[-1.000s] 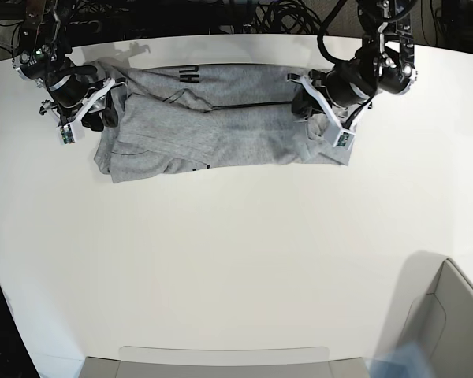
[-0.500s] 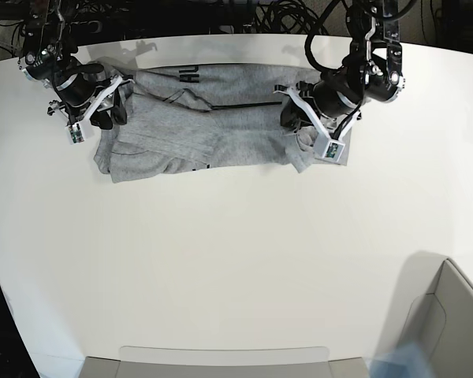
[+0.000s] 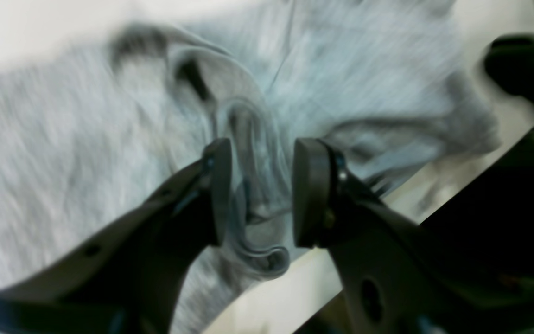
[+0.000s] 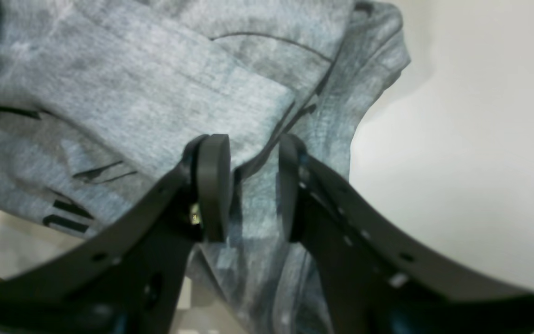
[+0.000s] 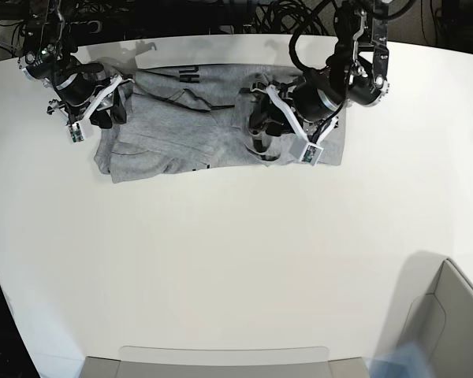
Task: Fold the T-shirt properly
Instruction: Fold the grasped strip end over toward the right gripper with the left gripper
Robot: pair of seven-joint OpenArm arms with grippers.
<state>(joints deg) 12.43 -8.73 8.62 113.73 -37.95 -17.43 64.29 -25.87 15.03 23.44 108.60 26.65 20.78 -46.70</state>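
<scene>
The light grey T-shirt (image 5: 189,134) lies crumpled along the far side of the white table (image 5: 221,260), with black lettering (image 5: 191,75) showing at its far edge. My left gripper (image 5: 262,130) is over the shirt's middle-right part, part open, with a curled fold of cloth (image 3: 257,250) between its fingers (image 3: 216,190). The left wrist view is blurred. My right gripper (image 5: 114,106) is at the shirt's left end, part open over the T-shirt (image 4: 132,93), holding nothing. Black lettering (image 4: 63,213) shows beside it.
A grey box (image 5: 449,323) stands at the near right corner. A grey tray edge (image 5: 221,362) lies along the near side. Cables (image 5: 252,16) hang beyond the table's far edge (image 5: 221,38), close behind the shirt.
My left gripper has moved left in the base view with the shirt's right end, drawing it over towards the middle. My right gripper has stayed at the shirt's left end.
</scene>
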